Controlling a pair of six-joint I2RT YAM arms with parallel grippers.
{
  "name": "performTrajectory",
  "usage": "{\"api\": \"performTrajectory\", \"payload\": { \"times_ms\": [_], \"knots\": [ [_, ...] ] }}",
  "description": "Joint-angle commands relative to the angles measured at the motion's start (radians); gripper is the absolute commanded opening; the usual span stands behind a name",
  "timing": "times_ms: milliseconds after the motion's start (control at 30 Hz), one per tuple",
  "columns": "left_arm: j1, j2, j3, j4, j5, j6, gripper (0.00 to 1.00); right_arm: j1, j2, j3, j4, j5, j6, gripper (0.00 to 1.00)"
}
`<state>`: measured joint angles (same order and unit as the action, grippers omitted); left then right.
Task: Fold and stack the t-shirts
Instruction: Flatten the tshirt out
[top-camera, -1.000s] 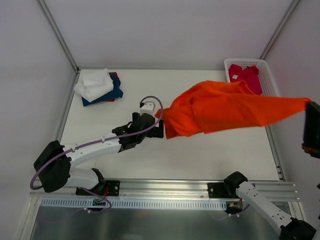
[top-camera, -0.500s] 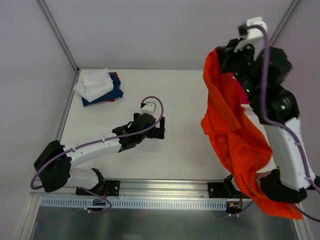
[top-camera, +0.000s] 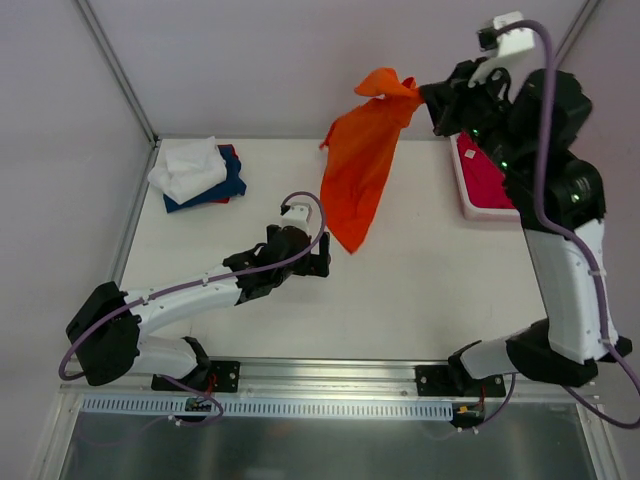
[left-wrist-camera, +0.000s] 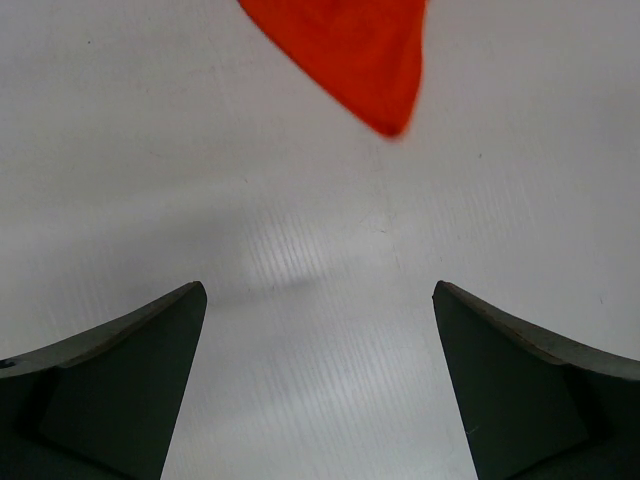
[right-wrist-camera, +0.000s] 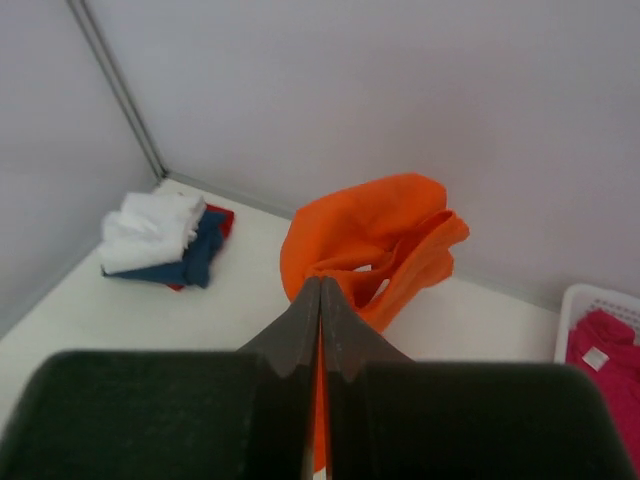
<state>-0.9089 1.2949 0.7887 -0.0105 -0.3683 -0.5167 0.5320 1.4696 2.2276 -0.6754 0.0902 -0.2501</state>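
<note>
Hanging orange t-shirt clamped in R jaws over table; L jaws wide apart, empty.

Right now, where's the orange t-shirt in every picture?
Top external: orange t-shirt hangs upper middle from the right gripper.
Left wrist: only its tip, top edge.
Right wrist: bunched at centre, pinched by that gripper.
Shared landmark: folded pile, far left in top and right-wrist views.
</note>
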Motion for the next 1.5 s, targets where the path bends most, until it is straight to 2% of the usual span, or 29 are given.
{"api": "performTrajectory", "payload": {
  "times_ms": [0,167,300,367,467,633,967,1133,1267,1333,1367,1433,1467],
  "knots": [
    [0.002,-0.02,0.003,0.033,-0.017,-0.014,0.99,0.002,-0.182,-0.005,0.128,-0.125,0.064,0.0],
    [0.002,0.01,0.018,0.04,-0.001,-0.019,0.99,0.0,-0.327,-0.172,0.204,-0.221,0.104,0.0],
    [0.002,0.012,0.023,0.041,0.005,-0.016,0.99,0.002,-0.425,-0.345,0.212,-0.169,0.103,0.0],
    [0.001,0.009,0.024,0.043,0.002,-0.013,0.99,0.002,-0.44,-0.423,0.214,-0.158,0.1,0.0],
    [0.002,0.006,0.023,0.043,0.003,-0.013,0.99,0.002,-0.425,-0.434,0.211,-0.181,0.106,0.0],
    [0.002,0.018,0.027,0.043,0.005,-0.017,0.99,0.002,-0.345,-0.323,0.178,-0.219,0.1,0.0],
    [0.002,0.012,0.021,0.043,0.003,-0.023,0.99,-0.018,-0.082,-0.146,0.128,-0.221,0.068,0.0],
    [0.002,-0.019,-0.005,0.043,0.005,-0.034,0.99,-0.082,0.026,-0.163,0.129,-0.187,0.094,0.0],
    [0.002,-0.048,-0.023,0.043,0.002,-0.034,0.99,-0.119,0.087,-0.252,0.142,-0.19,0.104,0.0],
    [0.002,-0.058,-0.031,0.043,0.003,-0.034,0.99,-0.13,0.132,-0.279,0.142,-0.141,0.101,0.0],
    [0.002,-0.066,-0.034,0.041,0.005,-0.032,0.99,-0.135,0.15,-0.289,0.142,-0.127,0.101,0.02],
    [0.002,-0.077,-0.039,0.04,0.012,-0.031,0.99,-0.151,0.207,-0.313,0.14,-0.096,0.104,0.19],
    [0.001,-0.086,-0.039,0.038,0.014,-0.029,0.99,-0.161,0.23,-0.31,0.128,-0.083,0.106,0.32]
  ]
}}
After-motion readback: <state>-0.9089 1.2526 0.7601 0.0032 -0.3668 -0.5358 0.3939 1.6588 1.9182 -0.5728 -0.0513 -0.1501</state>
